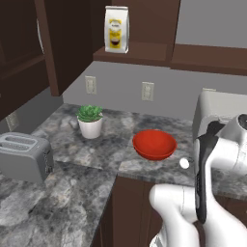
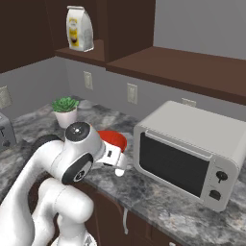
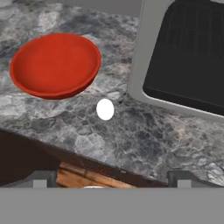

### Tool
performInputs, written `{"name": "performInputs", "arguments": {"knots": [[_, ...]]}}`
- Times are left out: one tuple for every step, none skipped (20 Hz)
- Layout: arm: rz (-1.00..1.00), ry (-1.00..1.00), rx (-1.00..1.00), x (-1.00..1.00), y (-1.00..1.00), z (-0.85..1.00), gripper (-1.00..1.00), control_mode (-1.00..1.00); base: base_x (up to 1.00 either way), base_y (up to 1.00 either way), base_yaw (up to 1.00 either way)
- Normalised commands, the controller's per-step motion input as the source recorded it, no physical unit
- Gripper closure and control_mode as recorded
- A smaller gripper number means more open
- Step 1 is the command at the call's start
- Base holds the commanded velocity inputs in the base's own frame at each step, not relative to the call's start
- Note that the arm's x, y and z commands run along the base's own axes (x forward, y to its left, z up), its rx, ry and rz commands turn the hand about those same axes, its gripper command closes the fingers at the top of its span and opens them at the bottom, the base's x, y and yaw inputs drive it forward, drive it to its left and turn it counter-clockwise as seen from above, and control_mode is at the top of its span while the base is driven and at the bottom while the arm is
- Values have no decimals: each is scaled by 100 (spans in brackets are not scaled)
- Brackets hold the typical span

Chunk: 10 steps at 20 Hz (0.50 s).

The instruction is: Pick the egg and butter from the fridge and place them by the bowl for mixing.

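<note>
Grey-veined stone counter (image 1: 96, 144) running along the wall under dark cabinets. On it, a pale grey microwave (image 2: 192, 144), standing just right of the red bowl (image 3: 54, 65). Egg (image 3: 105, 109) lying on the bare counter between bowl and microwave, close beside the bowl's rim, near the front edge. Gripper (image 3: 111, 177) hovering back from the egg, fingertips (image 3: 40, 179) set wide apart, holding nothing.

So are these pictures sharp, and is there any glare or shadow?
Hand view: soft overall, the egg a flat white blob with a faint shadow beside it. Left base view: the bowl shows a mild sheen on its rim. Right base view: even, flat light on the microwave.
</note>
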Motion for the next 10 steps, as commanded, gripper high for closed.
{"name": "performInputs", "arguments": {"knots": [[0,12,0,-87,1,65,-100,-100,0,0,0],[0,12,0,-83,8,68,-100,-100,0,0,0],[0,14,0,-76,22,73,-100,-100,0,0,0],[0,2,0,-85,51,39,-100,-100,0,0,0],[0,2,0,-88,37,44,-100,-100,0,0,0],[0,5,0,-79,34,46,-100,-100,0,0,0],[0,0,0,-84,51,40,-100,-100,0,0,0],[0,3,0,-81,53,46,-100,-100,0,0,0],[0,1,0,-74,51,54,-100,-100,0,0,0],[0,0,0,-66,46,59,-100,-100,0,0,0]]}}
